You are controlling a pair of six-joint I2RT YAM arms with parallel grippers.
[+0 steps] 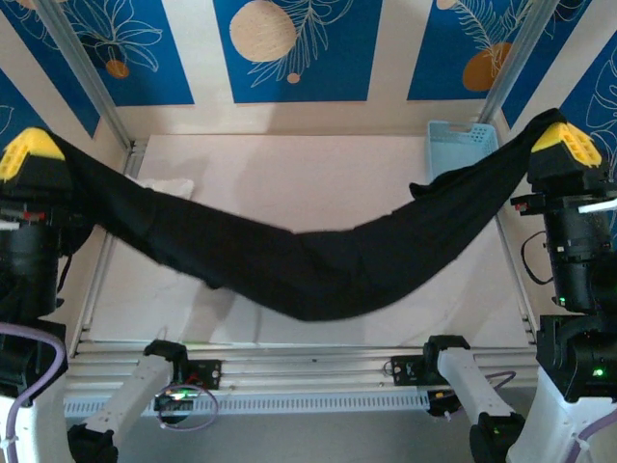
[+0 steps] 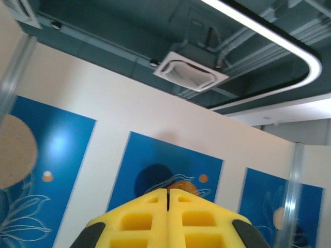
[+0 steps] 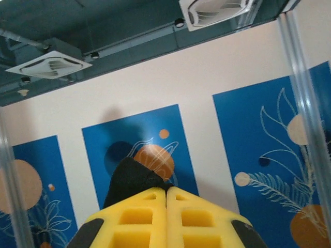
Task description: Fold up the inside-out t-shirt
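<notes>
The inside-out t-shirt [image 1: 318, 265], black, hangs as a long sagging band stretched between my two raised grippers, its lowest part over the table's front. At the far left my left gripper [image 1: 34, 145] is shut on one end. The right gripper [image 1: 564, 140], at the far right, is shut on the other end. In the left wrist view the yellow fingertips [image 2: 168, 191] are pressed together and point up at the wall and ceiling, with a thin dark sliver between them. In the right wrist view a bunch of black cloth [image 3: 132, 181] pokes out beside the shut gripper [image 3: 166, 190].
A light-blue basket [image 1: 461, 145] stands at the back right of the table, partly behind the shirt. A white t-shirt [image 1: 166, 185] lies at the back left. Metal frame posts [image 1: 82, 68] rise at both back corners. The pale table top [image 1: 289, 183] lies below the shirt.
</notes>
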